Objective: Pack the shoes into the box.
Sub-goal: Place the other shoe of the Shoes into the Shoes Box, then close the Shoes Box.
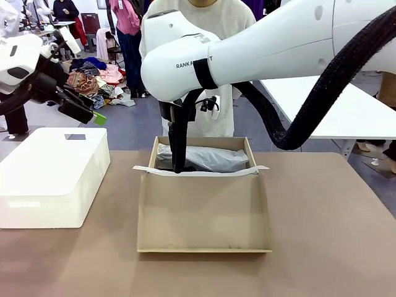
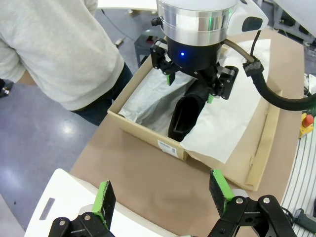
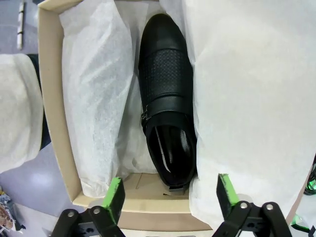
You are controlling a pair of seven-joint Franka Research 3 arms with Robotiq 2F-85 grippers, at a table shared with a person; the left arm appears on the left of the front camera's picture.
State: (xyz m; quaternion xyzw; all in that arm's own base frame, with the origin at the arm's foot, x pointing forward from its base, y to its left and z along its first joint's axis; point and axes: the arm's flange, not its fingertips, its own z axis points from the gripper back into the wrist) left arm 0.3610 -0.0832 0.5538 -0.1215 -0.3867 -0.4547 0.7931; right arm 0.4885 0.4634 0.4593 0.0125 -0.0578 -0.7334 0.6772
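One glossy black shoe [image 3: 165,98] lies lengthwise in the tan cardboard box [image 3: 52,98], bedded in white tissue paper [image 3: 247,98]. My right gripper [image 3: 170,192] hangs just above the shoe's heel end, jaws wide apart, with a gap between each green pad and the leather. From the front, that gripper [image 1: 178,162] hangs above the box [image 1: 204,216] behind the raised front flap. The left wrist view also shows the shoe [image 2: 185,116] under the right gripper [image 2: 190,89]. My left gripper [image 2: 163,190] is open and holds nothing, raised at the left [image 1: 93,112].
A big white rounded block [image 1: 52,173] stands on the brown table left of the box. A person in a light sweater [image 2: 59,49] stands at the far edge behind the box. The right arm's black hose [image 1: 322,93] arcs over the table's right side.
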